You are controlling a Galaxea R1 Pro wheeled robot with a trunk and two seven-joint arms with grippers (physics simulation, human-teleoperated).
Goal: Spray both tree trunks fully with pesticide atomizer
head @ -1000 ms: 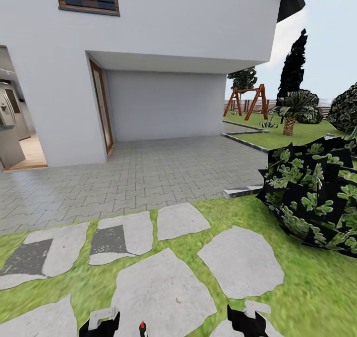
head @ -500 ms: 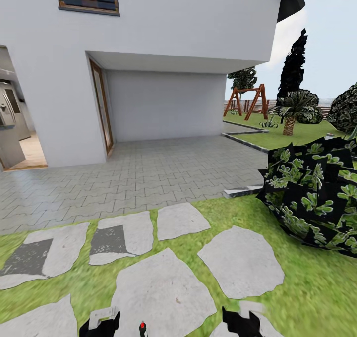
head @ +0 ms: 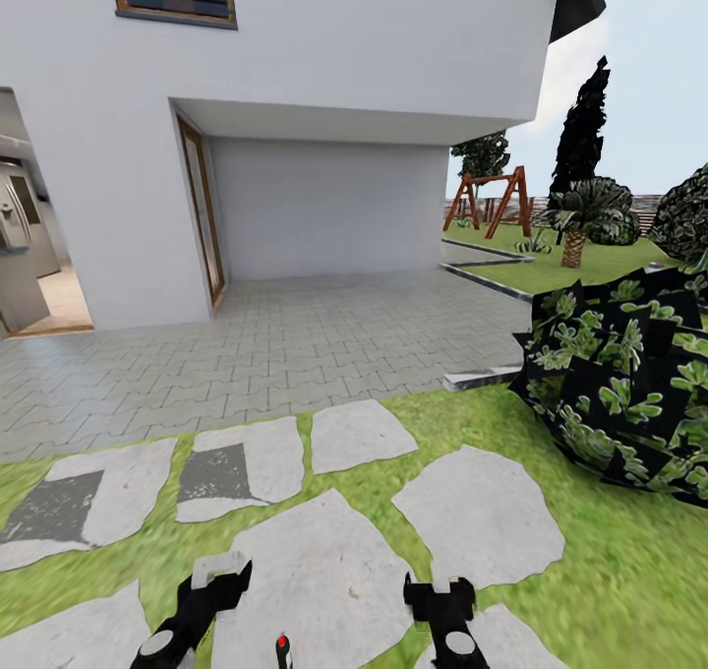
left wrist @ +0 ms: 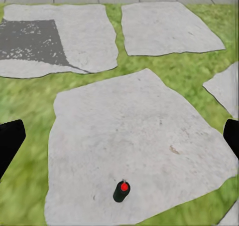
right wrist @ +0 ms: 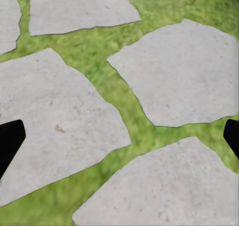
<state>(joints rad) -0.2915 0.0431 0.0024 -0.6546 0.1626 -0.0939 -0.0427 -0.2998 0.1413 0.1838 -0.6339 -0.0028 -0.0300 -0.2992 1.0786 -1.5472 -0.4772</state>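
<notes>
Approaching the pesticide atomizer [left wrist: 121, 191] for pickup; nothing is grasped yet.

The pesticide atomizer, a small dark cylinder with a red cap, stands upright on a large grey paving slab [left wrist: 139, 136] set in the lawn [head: 610, 590], near the slab's edge closest to the robot; in the head view it sits at the lower edge, between the two arms. The left gripper [head: 218, 576] hovers above and just beside it with jaws spread apart and empty. The right gripper [head: 442, 590] hangs over neighbouring slabs, also spread apart and empty. Judgement: the pickup step is in hand. The next move calls for lowering one gripper, probably the left, until its fingers straddle the atomizer, then closing squarely without tipping it. The white house [head: 324, 79] stands beyond the paving.
</notes>
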